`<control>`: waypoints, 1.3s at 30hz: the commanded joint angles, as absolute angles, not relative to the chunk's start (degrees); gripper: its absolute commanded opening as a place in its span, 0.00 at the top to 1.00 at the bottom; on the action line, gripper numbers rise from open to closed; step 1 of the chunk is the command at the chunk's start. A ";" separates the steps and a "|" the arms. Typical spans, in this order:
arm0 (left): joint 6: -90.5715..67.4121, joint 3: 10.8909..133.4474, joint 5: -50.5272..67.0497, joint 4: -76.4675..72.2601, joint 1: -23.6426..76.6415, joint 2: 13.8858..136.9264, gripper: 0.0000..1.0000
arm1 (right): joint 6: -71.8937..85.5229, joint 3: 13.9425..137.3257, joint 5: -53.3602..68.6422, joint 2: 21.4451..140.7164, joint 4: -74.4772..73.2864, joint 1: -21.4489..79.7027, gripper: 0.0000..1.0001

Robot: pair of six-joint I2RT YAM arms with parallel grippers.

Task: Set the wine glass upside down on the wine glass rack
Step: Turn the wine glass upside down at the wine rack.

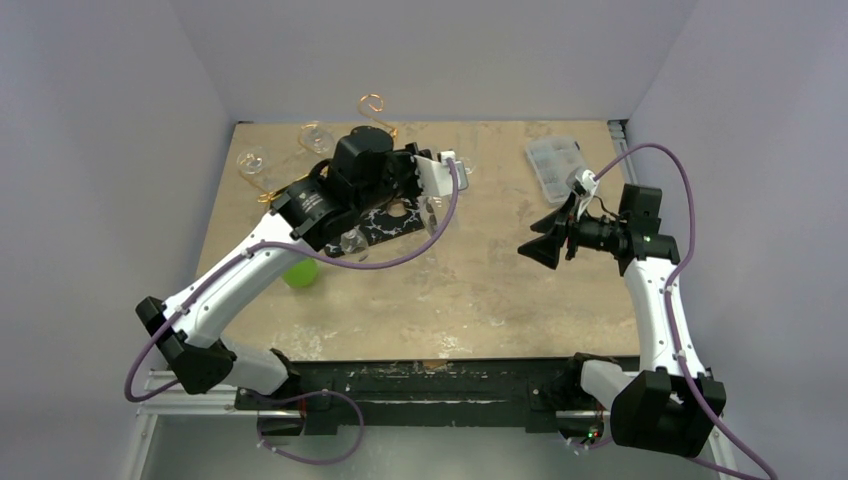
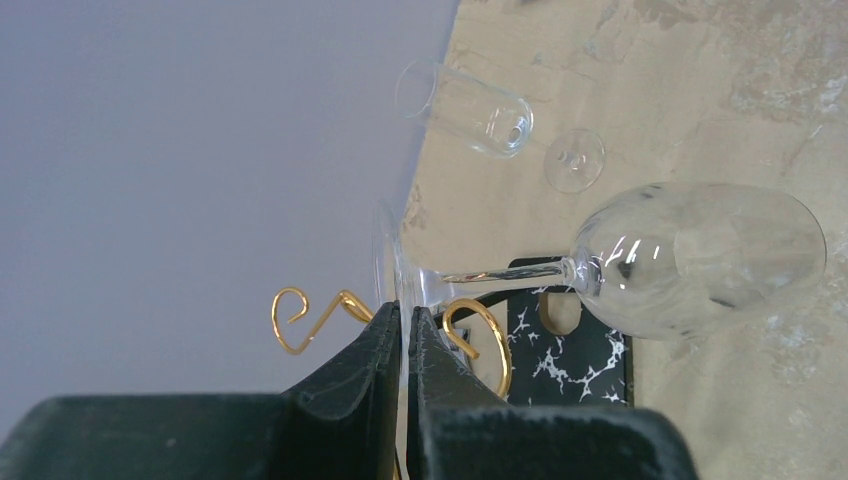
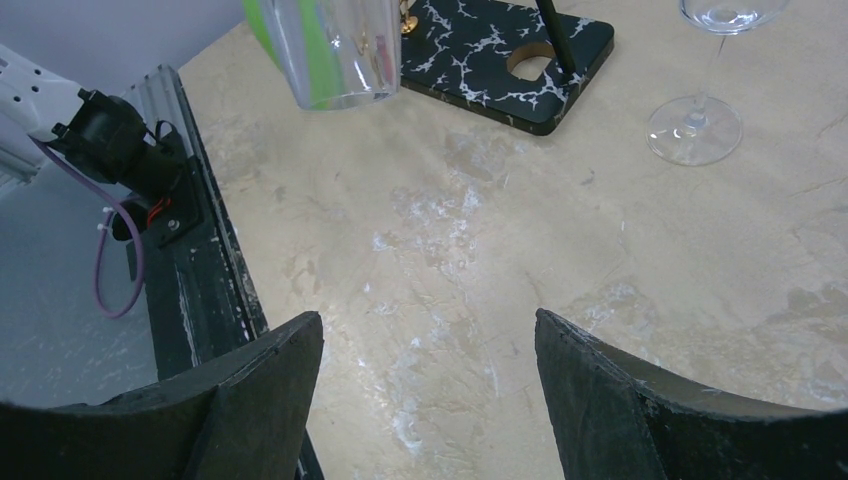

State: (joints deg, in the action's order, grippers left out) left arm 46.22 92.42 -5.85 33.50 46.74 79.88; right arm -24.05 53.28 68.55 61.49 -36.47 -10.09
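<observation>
Upper middle, top view: one gold scroll loop of the wine glass rack (image 1: 372, 103) rises at the far edge of the desk (image 1: 480, 300). The left arm (image 1: 240, 270) reaches in just below the loop and hides much of the rack.
Right side, top view: the right fingers (image 1: 545, 245) hang spread apart and hold nothing, below a clear plastic box (image 1: 553, 158).
Bottom centre, left wrist view: the left fingers (image 2: 385, 350) are pinched together on the foot of the wine glass (image 2: 700, 260).
Centre right, left wrist view: the stem runs level across the frame. The bowl points toward the desk side and the foot toward the wall side.
Lower centre, left wrist view: the foot sits between two gold rack loops; whether it touches them cannot be told. The black board (image 2: 580, 360) lies behind the stem.
Top, left wrist view: another glass (image 2: 470, 105).
Bottom corners, right wrist view: the right fingers are wide apart over the desk.
Upper left, right wrist view: the wine glass bowl hangs rim down, clear of the desk.
Upper right, right wrist view: a standing glass (image 3: 693, 130) is beside the black board.
</observation>
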 commanded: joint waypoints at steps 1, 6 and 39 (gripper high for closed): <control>48.54 94.96 -6.45 26.74 45.26 81.37 1.00 | -24.88 55.22 69.97 60.38 -37.09 -10.20 0.24; 49.12 95.00 -7.81 25.02 44.08 83.11 1.00 | -24.94 55.11 70.27 60.23 -37.09 -10.21 0.24; 49.50 92.13 -9.22 21.09 41.44 84.96 1.00 | -25.42 55.30 71.10 60.34 -37.69 -10.23 0.24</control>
State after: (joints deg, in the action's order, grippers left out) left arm 48.66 91.64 -8.36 26.15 41.74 86.37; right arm -24.56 53.30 69.17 61.34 -36.88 -10.09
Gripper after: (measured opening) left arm 0.028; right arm 0.761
